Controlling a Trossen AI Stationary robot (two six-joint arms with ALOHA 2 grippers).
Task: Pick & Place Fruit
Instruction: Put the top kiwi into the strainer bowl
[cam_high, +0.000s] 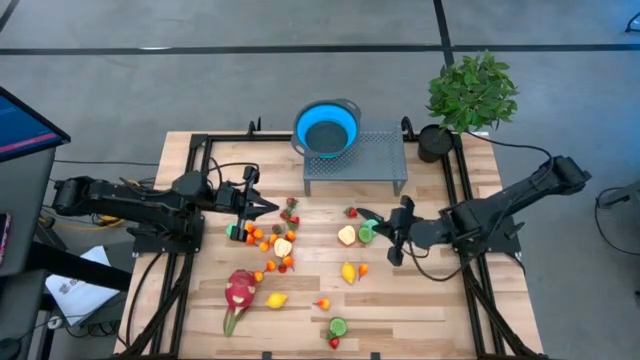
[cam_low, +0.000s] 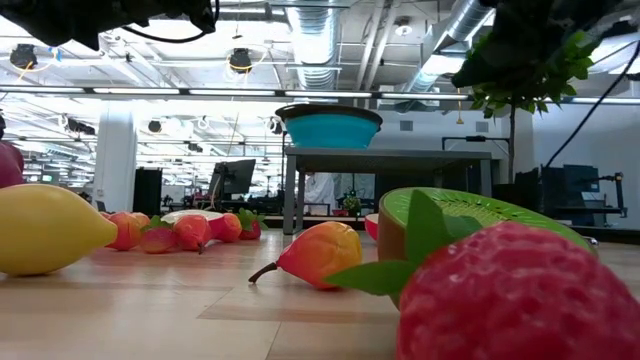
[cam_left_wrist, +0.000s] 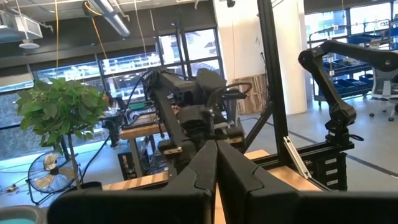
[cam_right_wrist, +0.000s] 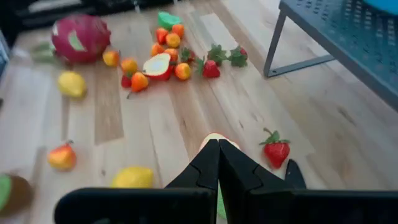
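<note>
Black fingers of my right gripper (cam_right_wrist: 218, 152) are pressed together, empty, above a cut peach half (cam_high: 347, 236). Farther off, small plastic fruits (cam_right_wrist: 163, 52) lie scattered on the wooden table (cam_right_wrist: 205, 106); light, hard, slippery, I judge, best pinched across their middles. My left gripper (cam_high: 262, 207) likewise closed, empty.

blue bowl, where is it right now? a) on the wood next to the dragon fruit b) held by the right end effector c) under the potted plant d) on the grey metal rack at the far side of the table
d: the blue bowl sits on the grey rack, far from the dragon fruit, and neither arm holds it.
</note>
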